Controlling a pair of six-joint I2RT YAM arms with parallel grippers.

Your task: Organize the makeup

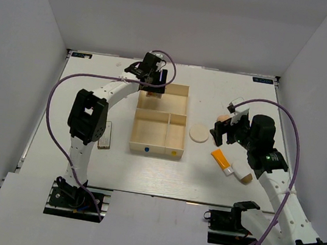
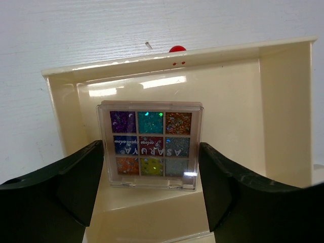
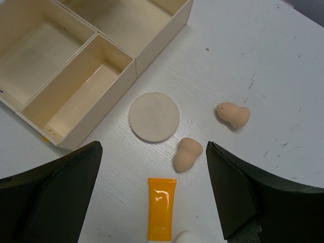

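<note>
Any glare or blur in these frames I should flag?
Left wrist: glare streaks on the back wall of the tray and a hot spot low right on the palette; near fingers dark, soft. Right wrist: sharp, small highlight on the orange tube. Top external: even light, faint shadows.

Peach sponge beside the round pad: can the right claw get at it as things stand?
Probably yes. The right claw hangs open above the sponge, which lies bare on the table; the pad and orange tube lie apart from it.
</note>
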